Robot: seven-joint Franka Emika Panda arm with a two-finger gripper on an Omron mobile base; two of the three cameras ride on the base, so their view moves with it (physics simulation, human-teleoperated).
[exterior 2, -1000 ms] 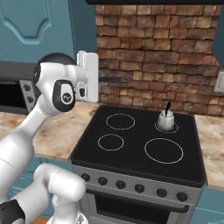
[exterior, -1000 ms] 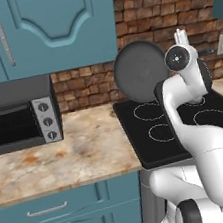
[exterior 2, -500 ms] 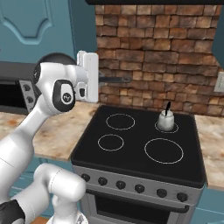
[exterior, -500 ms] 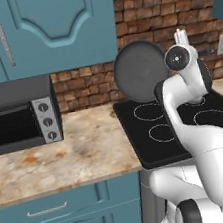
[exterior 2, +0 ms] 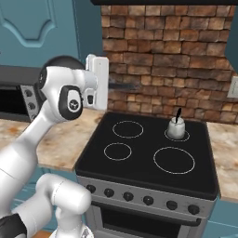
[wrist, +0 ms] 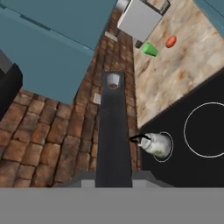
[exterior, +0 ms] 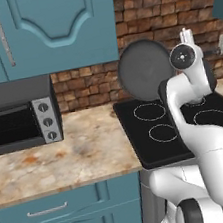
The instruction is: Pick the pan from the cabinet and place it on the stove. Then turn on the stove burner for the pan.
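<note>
My gripper (wrist: 113, 180) is shut on the pan's long black handle (wrist: 113, 131), which runs straight away from the hand. The pan (exterior: 145, 70), round and dark grey, hangs on edge in the air over the back left of the stove (exterior: 155, 153), its flat face towards the left base camera. From the right the handle (exterior 2: 124, 87) shows as a thin dark bar beside the white hand (exterior 2: 97, 76). Below it lie the stove's white burner rings (exterior 2: 128, 128) (exterior 2: 174, 160). The teal cabinet (exterior: 55, 26) hangs up to the left, doors closed.
A small silver kettle (exterior 2: 175, 128) sits on the back right ring. A toaster oven (exterior: 13, 118) stands on the marble counter (exterior: 84, 153) at left. Black knobs (exterior 2: 128, 196) line the stove front. A green item (wrist: 150, 49) and an orange one (wrist: 171, 41) lie on the far counter.
</note>
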